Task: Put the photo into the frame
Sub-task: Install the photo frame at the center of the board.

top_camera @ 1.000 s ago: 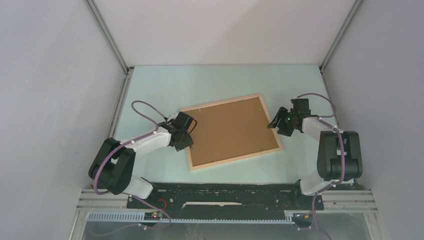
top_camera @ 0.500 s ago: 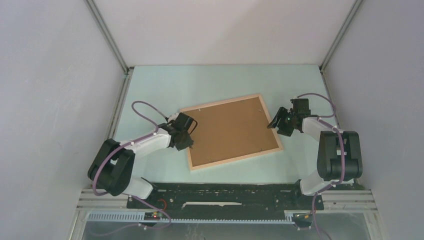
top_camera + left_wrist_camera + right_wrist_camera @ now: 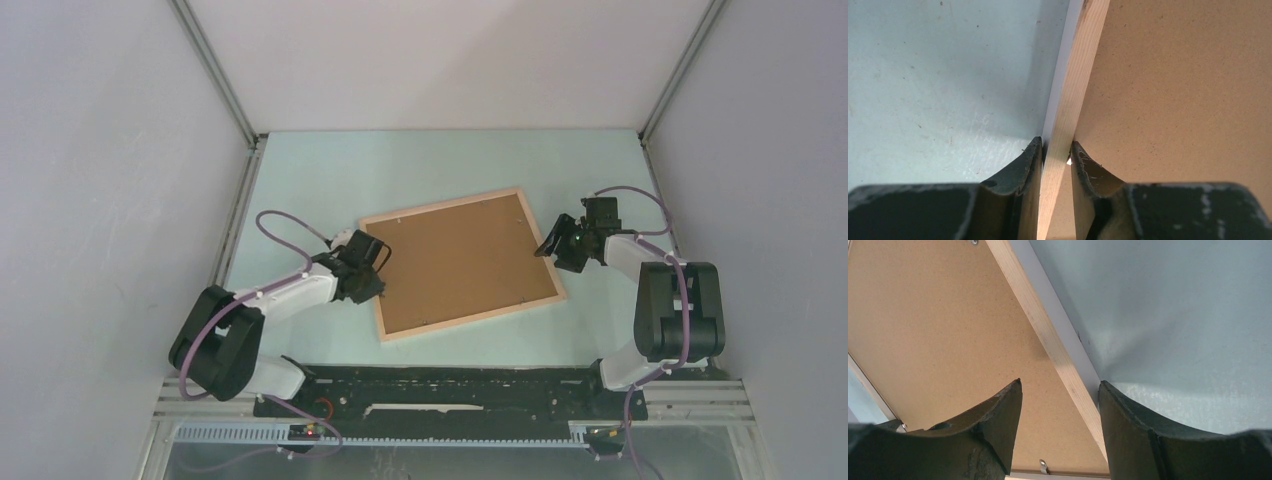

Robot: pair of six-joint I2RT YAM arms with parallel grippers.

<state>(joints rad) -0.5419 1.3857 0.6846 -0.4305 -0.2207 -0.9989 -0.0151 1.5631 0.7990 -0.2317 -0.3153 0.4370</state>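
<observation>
Your left gripper [image 3: 1055, 150] pinches the left rail of the frame [image 3: 472, 316], one finger on the outer side and one on the board side. The frame lies askew on the table [image 3: 400, 170] between your arms, with the photo [image 3: 465, 262] inside it, brown back up. Your right gripper [image 3: 1060, 382] has its fingers spread, one on either side of the right rail

Soft, even light; faint shadows
</observation>
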